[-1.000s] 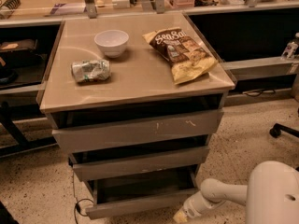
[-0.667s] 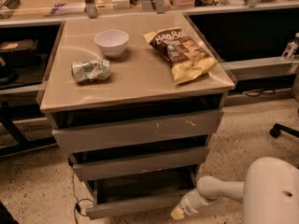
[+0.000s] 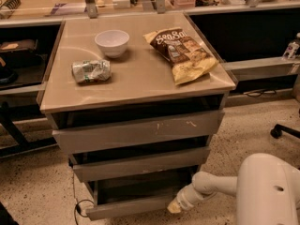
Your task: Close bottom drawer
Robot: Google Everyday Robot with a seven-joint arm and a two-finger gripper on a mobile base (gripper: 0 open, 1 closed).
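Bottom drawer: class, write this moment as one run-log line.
task: close bottom drawer | drawer: open, sticking out | gripper: low, at drawer front's right end | status: not yet closed

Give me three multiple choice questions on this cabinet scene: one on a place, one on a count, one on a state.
1. Where is the gripper relative to the bottom drawer? A at its front right corner; B inside it; C at its left side.
2. How many things lie on the cabinet top? A one; B three; C five.
3. The bottom drawer is: A shut flush; B pulled out; C missing.
Answers: A, it sits low at that corner. B, bowl, crushed can, chip bag. B, its dark inside shows behind the front.
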